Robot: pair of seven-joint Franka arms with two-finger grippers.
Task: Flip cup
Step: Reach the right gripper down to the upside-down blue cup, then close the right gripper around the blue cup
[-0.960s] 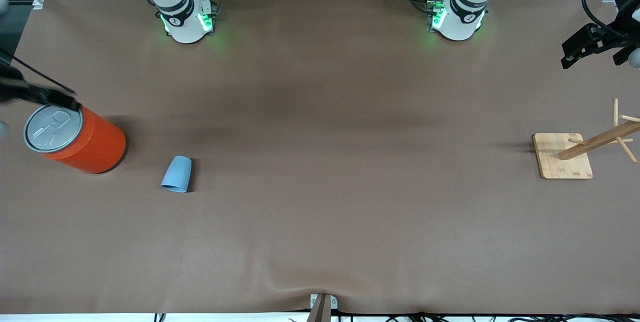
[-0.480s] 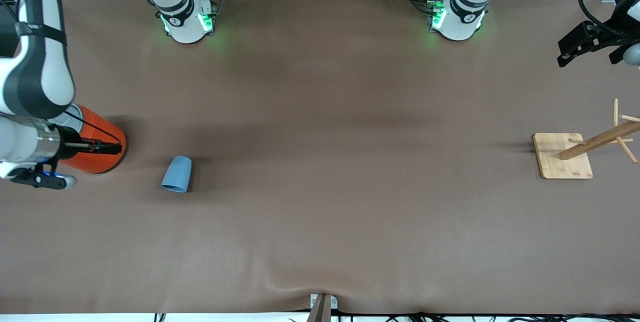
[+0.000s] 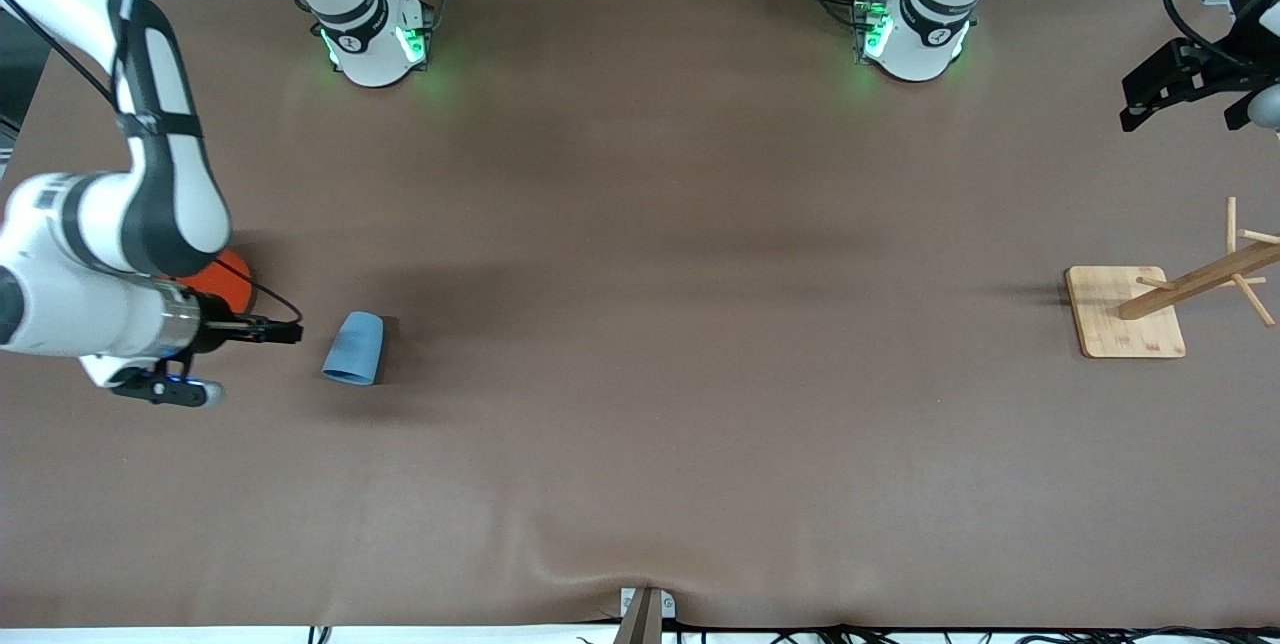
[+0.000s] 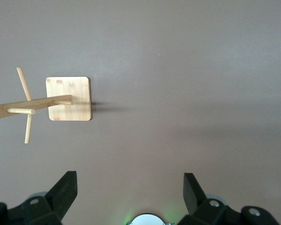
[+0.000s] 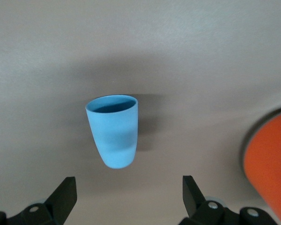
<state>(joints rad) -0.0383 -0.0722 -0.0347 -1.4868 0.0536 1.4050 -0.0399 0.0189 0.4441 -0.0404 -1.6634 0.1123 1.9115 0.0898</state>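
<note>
The cup [image 3: 353, 349] is small and light blue. It lies on its side on the brown table, with its mouth turned toward the front camera. The right wrist view shows the cup [image 5: 114, 132] with its deeper blue inside, ahead of the fingertips and apart from them. My right gripper [image 3: 284, 332] hangs well above the table near the cup, on the side toward the right arm's end of the table. That right gripper [image 5: 127, 180] is open and holds nothing. My left gripper [image 3: 1180, 109] waits high over the left arm's end of the table. This left gripper [image 4: 129, 176] is open too.
A large orange can [image 3: 218, 286] stands close by my right wrist, mostly hidden by the arm; its side, the orange can [image 5: 269, 173], fills one edge of the right wrist view. A wooden peg rack [image 3: 1125, 312] on a square base stands below my left gripper, the same wooden peg rack [image 4: 69, 98].
My right arm has swung in from the table's end, past the orange can, and its gripper now hangs well above the table near the cup. The cup has not moved. My left gripper has barely shifted.
</note>
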